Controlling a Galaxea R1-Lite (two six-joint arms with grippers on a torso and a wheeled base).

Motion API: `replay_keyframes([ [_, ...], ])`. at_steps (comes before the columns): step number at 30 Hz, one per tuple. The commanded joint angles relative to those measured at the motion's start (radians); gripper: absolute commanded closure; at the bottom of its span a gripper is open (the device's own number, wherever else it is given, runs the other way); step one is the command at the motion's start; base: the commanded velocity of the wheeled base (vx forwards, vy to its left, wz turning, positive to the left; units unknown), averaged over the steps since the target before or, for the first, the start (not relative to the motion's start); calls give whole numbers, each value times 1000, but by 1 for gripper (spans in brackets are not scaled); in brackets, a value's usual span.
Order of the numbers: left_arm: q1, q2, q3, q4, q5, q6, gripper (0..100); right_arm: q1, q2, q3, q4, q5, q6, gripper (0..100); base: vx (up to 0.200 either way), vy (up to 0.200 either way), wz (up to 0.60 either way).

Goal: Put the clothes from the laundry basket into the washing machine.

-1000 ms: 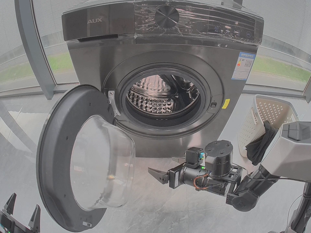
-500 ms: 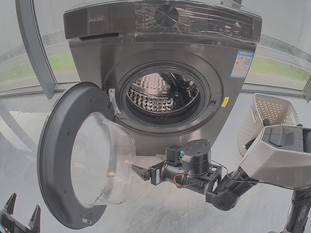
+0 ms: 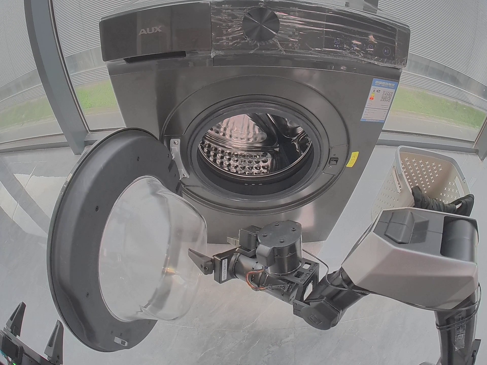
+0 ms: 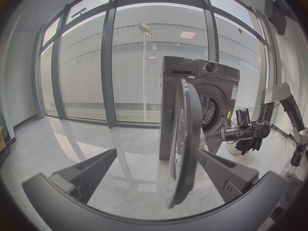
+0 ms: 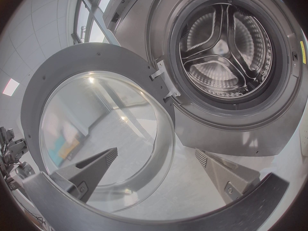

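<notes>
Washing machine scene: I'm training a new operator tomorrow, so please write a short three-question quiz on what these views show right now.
1. True or false: the door of the washing machine is shut.
2. Where is the dark garment? A) flat on the floor B) draped at the rim of the laundry basket C) on the machine's top
3. Fill in: the right gripper holds nothing, and its jaws are ____.

Key: 1 false, the door stands swung wide open. 2 B. 3 open.
</notes>
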Motion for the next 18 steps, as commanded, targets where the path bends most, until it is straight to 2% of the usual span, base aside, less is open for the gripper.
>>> replay_keyframes([
  [1,0,-13,15,1,1,0,0,8,50,-70,4,-16,9,0,0,0,0],
  [4,0,-13,15,0,1,0,0,10,57,-93,7,-19,9,0,0,0,0],
  [7,0,-13,15,0,1,0,0,14,87,-140,8,-57,9,0,0,0,0],
  [12,0,-13,15,0,-1,0,0,16,118,-200,8,-72,9,0,0,0,0],
  [18,0,-13,15,0,-1,0,0,-1,103,-197,7,-94,9,0,0,0,0],
])
